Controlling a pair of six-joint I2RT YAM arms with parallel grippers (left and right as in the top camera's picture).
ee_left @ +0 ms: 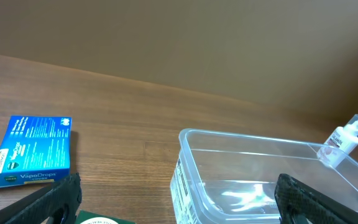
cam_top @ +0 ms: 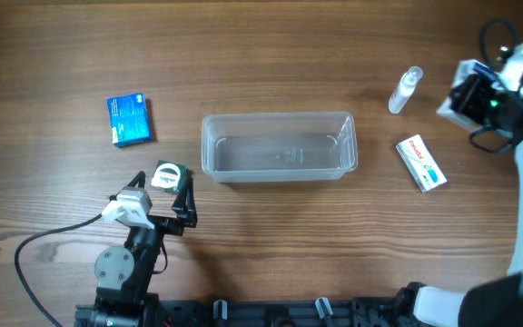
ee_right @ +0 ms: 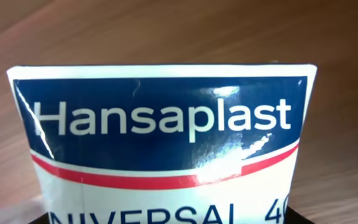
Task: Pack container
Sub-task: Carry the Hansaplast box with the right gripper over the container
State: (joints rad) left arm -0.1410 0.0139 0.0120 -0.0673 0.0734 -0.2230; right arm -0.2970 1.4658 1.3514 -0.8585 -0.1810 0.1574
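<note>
The clear plastic container (cam_top: 280, 145) stands empty at the table's middle; it also shows in the left wrist view (ee_left: 272, 180). My left gripper (cam_top: 162, 193) is open, near the container's front left corner. A small green and white box (cam_top: 168, 175) lies on the table well below its fingertips. In the left wrist view the jaws (ee_left: 179, 202) are spread wide, with that box (ee_left: 98, 219) at the bottom edge. My right gripper (cam_top: 463, 98), at the far right, is shut on a blue and white Hansaplast box (ee_right: 166, 124), which fills its wrist view and hides the jaws (ee_right: 166, 219).
A blue VapoDrops box (cam_top: 130, 120) lies left of the container and shows in the left wrist view (ee_left: 30, 152). A small clear spray bottle (cam_top: 405, 89) lies back right of the container. A white box (cam_top: 421, 163) lies right of the container.
</note>
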